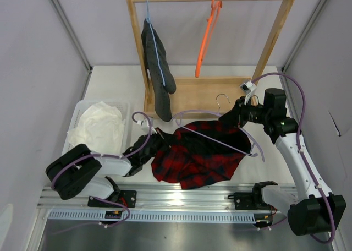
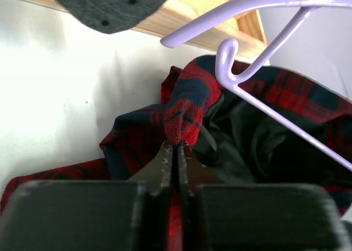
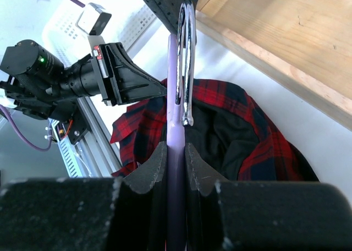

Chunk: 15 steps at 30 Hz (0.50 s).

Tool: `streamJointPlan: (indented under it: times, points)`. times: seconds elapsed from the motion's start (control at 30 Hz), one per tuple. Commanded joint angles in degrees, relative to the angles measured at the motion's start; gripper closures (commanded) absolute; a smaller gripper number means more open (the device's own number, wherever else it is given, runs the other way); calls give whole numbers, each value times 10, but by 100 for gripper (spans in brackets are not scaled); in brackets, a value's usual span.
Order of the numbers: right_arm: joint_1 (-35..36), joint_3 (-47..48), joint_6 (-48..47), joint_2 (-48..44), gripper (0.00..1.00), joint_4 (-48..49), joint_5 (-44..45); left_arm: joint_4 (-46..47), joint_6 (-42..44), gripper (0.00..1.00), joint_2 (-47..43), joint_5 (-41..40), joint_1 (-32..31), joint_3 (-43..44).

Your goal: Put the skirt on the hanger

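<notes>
firmly left fingers (image 2: 158,176) pinch skirt (image 2: 186,110), right fingers (image 3: 149,176) hanger (image 3: 172,127)

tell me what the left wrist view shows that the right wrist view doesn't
Left wrist only: the skirt fold pinched in the shut left tool, and the curled notch of the hanger. Right wrist only: the right tool clamped on the hanger's neck, the metal hook, the white basket. Both: skirt, lilac hanger, grey dotted garment, wooden rack base.
</notes>
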Motion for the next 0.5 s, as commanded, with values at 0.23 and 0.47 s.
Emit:
streamJointPlan:
  times: [0.23,0.47]
  points:
    - [13,7,5,-5,100,23,-10,-24,-17,100,-54,-90,25,8]
    - [23,1,11,-2,100,38,-8,-67,-17,100,-92,-87,81,-1]
